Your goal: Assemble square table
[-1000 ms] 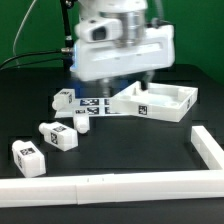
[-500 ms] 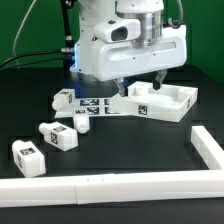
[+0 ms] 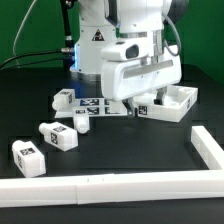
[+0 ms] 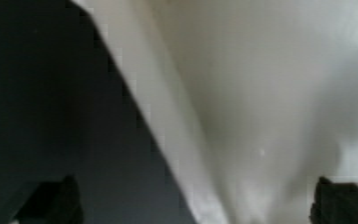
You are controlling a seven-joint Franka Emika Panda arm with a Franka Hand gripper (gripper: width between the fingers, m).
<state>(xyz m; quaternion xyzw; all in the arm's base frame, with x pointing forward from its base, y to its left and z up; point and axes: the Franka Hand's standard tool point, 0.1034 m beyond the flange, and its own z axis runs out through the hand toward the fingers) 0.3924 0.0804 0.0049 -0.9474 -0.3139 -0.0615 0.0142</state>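
**Exterior and wrist views, square-table assembly.** Nearest the camera, a long white L-shaped rail (image 3: 100, 187) runs along the front of the black tabletop (image 3: 130, 150) and turns back on the exterior view's right. Behind it, on the exterior view's left, lies a stubby white leg (image 3: 29, 155), with a second leg (image 3: 58, 136) just beyond. Each bears a black-and-white square tag, which shows a pattern only and no readable letters. A smaller white piece (image 3: 84, 124) lies near them. A third leg (image 3: 64, 99) rests at the edge of the marker board (image 3: 98, 105).

On the exterior view's right of that board sits the square tray (image 3: 178, 100), rim upward, with a tag (image 3: 143, 110) on its near wall. Its left corner is hidden by the arm's white hand (image 3: 140, 75), which hangs low over it. The jaws are spread wide and pinch nothing. In the wrist view the dark fingertips (image 4: 51, 203) stand far apart, with a blurred white surface beyond them.

A small triangular label (image 3: 97, 36) on the arm is too small to read. Farthest back, dark cables (image 3: 30, 58) cross a green backdrop (image 3: 20, 20).
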